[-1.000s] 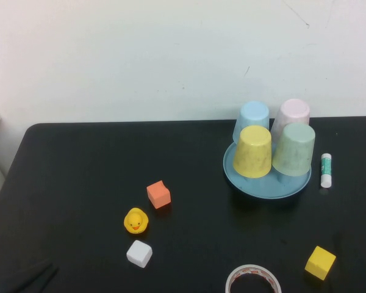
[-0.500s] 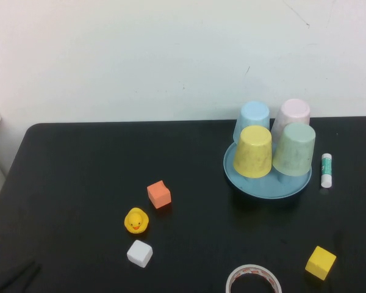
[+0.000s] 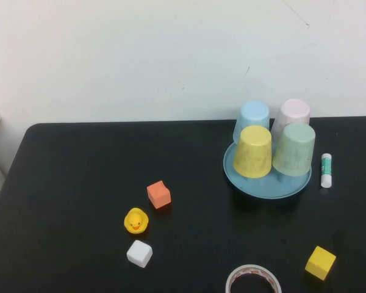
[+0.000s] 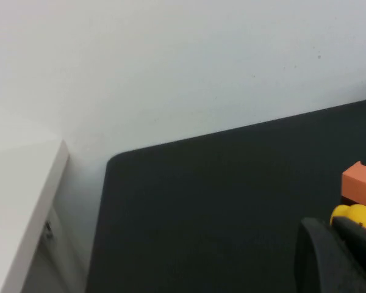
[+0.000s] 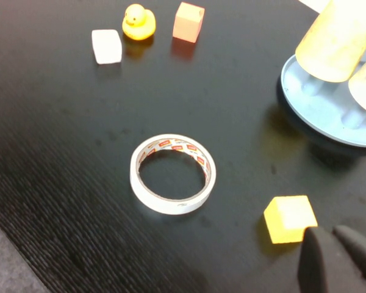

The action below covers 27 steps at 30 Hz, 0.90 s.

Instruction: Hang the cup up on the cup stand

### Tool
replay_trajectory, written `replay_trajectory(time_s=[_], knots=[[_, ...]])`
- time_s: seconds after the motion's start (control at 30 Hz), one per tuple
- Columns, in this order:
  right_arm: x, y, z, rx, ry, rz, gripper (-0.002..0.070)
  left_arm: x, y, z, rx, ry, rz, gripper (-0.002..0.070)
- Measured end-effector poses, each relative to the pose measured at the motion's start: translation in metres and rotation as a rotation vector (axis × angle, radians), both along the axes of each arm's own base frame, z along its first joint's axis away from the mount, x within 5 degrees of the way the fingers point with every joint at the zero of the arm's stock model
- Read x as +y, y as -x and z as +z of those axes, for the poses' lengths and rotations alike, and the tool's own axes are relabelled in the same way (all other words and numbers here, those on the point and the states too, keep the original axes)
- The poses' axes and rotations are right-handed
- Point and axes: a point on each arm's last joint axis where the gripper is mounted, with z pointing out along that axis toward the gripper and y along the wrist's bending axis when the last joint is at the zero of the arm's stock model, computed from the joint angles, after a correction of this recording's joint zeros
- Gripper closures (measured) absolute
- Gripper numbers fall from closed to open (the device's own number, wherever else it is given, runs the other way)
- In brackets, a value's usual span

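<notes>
Since the cup (image 3: pixel 293 150) already sits upside down over a peg on the cup stand (image 3: pixel 267 184), at the stand's right front beside the yellow cup (image 3: pixel 253 152), you can judge the hanging itself as done. The light blue cup (image 3: pixel 252 118) and a pale pink cup (image 3: pixel 291 115) fill the two pegs behind, so every cup in sight is on the stand and none lies loose on the black table (image 3: pixel 79 183).

What you have left appears to be only parking the arms. Neither arm shows in the high view. In its own wrist view the left gripper (image 4: pixel 338 256) hangs well up over the table's left side, near the yellow duck (image 3: pixel 135 221) and the orange cube (image 3: pixel 159 195); its dark fingers lie close together, looking clenched on nothing. The right gripper (image 5: pixel 338 259) hovers at the near right of the table, well up and short of the yellow cube (image 3: pixel 320 262), its fingers likewise pressed together and empty.

Around the stand you have a glue stick (image 3: pixel 326 170) just to its right, the roll of tape (image 3: pixel 253 279) at the near edge, and a white cube (image 3: pixel 139 253) near the duck. Nothing crowds the stand or blocks a retreat.
</notes>
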Motion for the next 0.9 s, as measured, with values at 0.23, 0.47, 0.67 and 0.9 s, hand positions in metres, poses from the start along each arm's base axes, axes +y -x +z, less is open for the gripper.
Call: replay_trajectory(time_s=[0.23, 0.47, 0.67, 0.9], knots=[[0.0, 0.0, 0.0, 0.0, 0.0, 0.0, 0.0676, 0.0, 0.006, -0.011, 0.096, 0.076, 0.002, 0.0676], [0.0, 0.0, 0.0, -0.001, -0.001, 0.001, 0.0676, -0.002, 0.009, -0.018, 0.191, 0.09, -0.015, 0.0676], [0.0, 0.0, 0.0, -0.001, -0.001, 0.001, 0.0676, -0.002, 0.009, -0.018, 0.191, 0.088, -0.016, 0.0676], [0.0, 0.0, 0.0, -0.001, -0.001, 0.001, 0.0676, -0.002, 0.009, -0.018, 0.19, 0.089, -0.016, 0.0676]])
